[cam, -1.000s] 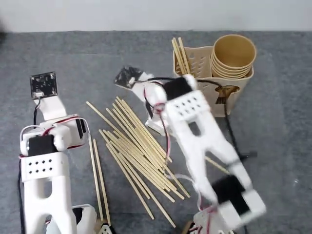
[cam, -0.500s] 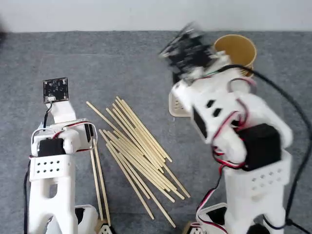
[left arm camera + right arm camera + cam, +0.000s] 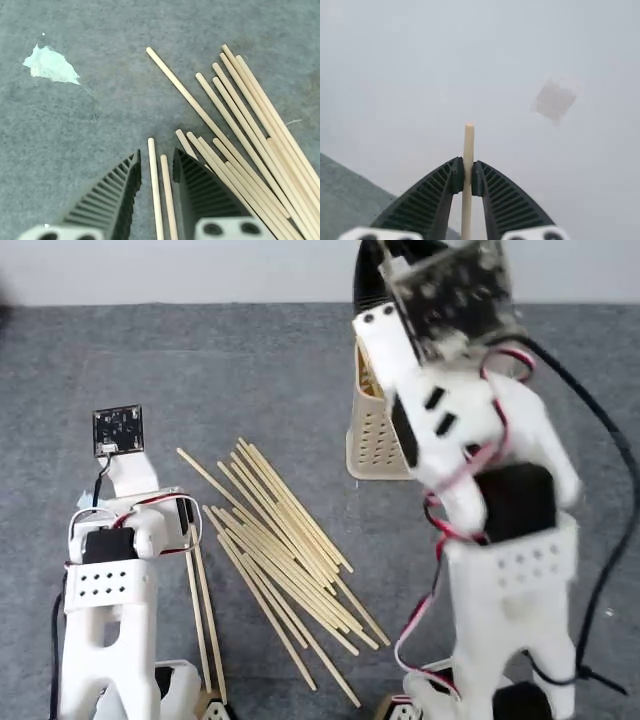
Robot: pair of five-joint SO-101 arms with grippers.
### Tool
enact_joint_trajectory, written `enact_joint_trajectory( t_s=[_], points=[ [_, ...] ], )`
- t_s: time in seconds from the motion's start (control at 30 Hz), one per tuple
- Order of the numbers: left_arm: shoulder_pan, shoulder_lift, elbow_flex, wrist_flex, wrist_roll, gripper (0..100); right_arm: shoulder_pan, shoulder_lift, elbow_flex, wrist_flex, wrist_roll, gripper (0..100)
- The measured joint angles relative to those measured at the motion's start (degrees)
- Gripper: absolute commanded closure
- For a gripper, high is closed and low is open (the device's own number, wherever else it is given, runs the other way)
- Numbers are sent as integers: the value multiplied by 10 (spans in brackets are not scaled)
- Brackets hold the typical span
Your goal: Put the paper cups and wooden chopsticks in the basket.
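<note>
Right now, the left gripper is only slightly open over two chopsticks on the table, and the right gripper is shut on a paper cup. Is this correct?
Not quite. The right gripper is shut on a single wooden chopstick, not a paper cup, as the right wrist view shows. The left gripper is only slightly open over two chopsticks on the table.

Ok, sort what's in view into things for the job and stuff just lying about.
For the job: basket; loose chopsticks; one chopstick in the right pincer.
Lying about: pale scrap on the grey mat.
</note>
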State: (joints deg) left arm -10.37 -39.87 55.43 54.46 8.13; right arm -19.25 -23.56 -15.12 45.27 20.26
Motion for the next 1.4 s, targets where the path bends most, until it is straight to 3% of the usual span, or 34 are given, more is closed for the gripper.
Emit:
enact_joint_trajectory(
  t_s=[0.27, 0.5, 0.63, 0.87, 1.03, 1.27, 1.4],
  points=[
    [0, 0, 14, -2, 0, 902, 11, 47, 62, -3, -47, 808],
    [0, 0, 14, -2, 0, 902, 17, 37, 63, 20, -51, 894],
    [0, 0, 14, -2, 0, 902, 18, 4, 63, 126, -51, 990],
    [0, 0, 14, 21, 0, 902, 17, -12, 158, 313, -51, 981],
    [0, 0, -12, 113, -5, 899, 16, -12, 291, 287, -53, 981],
    [0, 0, -69, 207, -118, 897, 19, -12, 421, 191, -53, 981],
    [0, 0, -75, 232, -124, 829, 27, -12, 442, 164, -53, 981]
  ],
)
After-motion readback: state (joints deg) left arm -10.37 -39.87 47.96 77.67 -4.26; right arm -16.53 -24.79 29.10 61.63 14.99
